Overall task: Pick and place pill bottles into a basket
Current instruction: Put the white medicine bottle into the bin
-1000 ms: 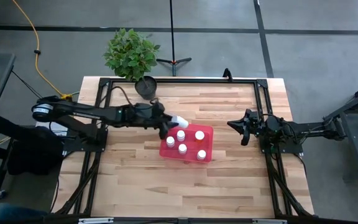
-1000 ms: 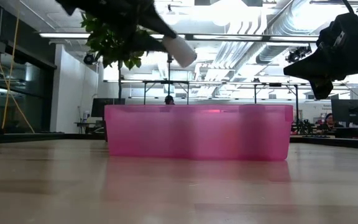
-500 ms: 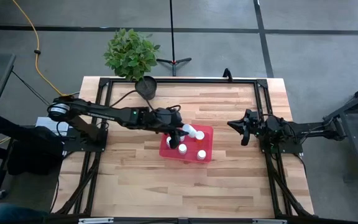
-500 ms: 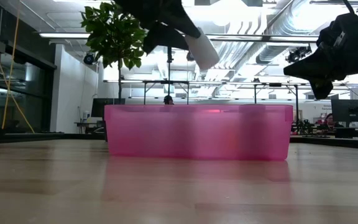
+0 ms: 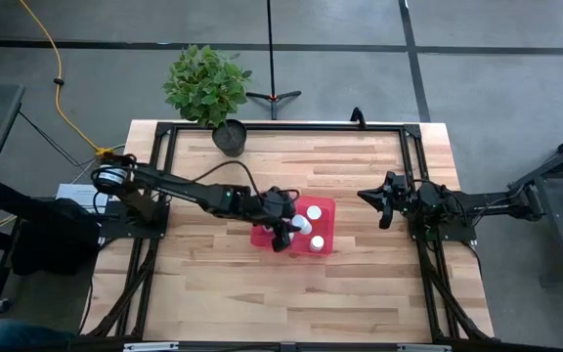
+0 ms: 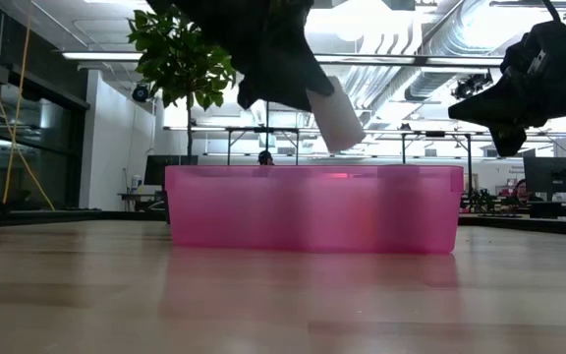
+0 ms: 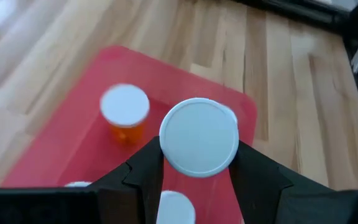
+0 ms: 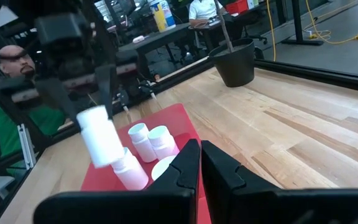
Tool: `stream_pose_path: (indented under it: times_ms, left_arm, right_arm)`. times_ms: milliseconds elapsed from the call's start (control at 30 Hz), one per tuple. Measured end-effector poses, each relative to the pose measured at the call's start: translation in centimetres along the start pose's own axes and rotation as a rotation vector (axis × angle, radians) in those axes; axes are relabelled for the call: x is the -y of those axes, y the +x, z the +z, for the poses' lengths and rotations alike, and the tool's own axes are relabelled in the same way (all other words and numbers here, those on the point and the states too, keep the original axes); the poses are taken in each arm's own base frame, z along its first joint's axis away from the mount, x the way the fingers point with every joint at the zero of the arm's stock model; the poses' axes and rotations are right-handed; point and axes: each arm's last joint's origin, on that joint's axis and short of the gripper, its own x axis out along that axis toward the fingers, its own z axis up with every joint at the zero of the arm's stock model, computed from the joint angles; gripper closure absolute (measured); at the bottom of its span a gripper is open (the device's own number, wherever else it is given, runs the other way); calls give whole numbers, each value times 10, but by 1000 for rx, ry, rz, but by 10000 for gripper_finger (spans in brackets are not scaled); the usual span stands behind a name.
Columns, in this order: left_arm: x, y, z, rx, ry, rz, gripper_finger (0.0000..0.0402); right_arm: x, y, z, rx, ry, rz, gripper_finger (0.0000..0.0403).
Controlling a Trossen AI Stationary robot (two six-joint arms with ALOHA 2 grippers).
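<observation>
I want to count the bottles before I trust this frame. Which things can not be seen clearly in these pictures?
- High view: the left gripper and its held pill bottle cover part of the basket, so the bottles inside cannot be counted.
- Low view: the basket's wall hides everything standing in it.
- Left wrist view: the held bottle's cap hides a bottle behind it; another is cut by the edge.

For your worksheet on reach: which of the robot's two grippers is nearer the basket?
Left. The left gripper hangs over the basket, holding a pill bottle above it. The right gripper waits off to the basket's side, fingers shut.
</observation>
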Motion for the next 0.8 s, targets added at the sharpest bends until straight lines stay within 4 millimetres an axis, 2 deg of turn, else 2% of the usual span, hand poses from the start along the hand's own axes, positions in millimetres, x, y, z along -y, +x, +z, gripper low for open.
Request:
stream_pose_path:
  times_ms: [233,800]
  left_arm:
    - [4,18,-9,-15,9,-2,204]
    - [-1,36,-23,-74,122,57,204]
  right_arm:
    - [0,0,0,0,0,0,396]
    - [0,0,0,-2,-8,-1,396]
